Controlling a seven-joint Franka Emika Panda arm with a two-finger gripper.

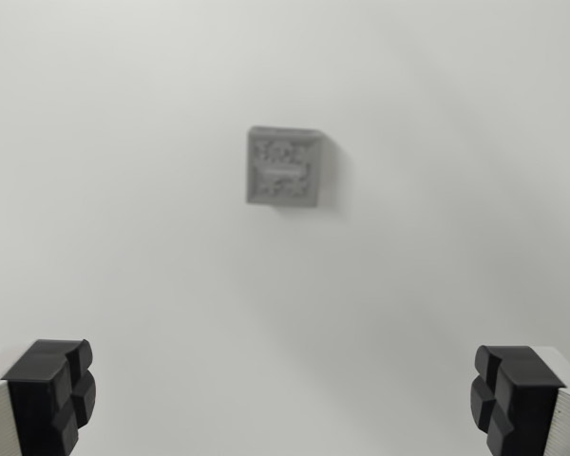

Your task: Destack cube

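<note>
Here, grey cube [283, 168] sits blurred, upper centre of frame, on white surface [123, 237]. Gripper [283, 399] jaws wide apart at bottom corners, holding nothing.

Grey cube [283, 168] with mottled top pattern, plain white table [123, 237], black claw [283, 399] fingertips [52, 394]

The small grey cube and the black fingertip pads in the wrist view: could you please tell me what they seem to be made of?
The small grey cube looks like matte plastic, perhaps 3D-printed: dull, no glare, a rough relief pattern on top, though blur leaves this open. The black fingertip pads look like matte rubber or moulded plastic, blocky with rounded ridges and only faint sheen.
</note>
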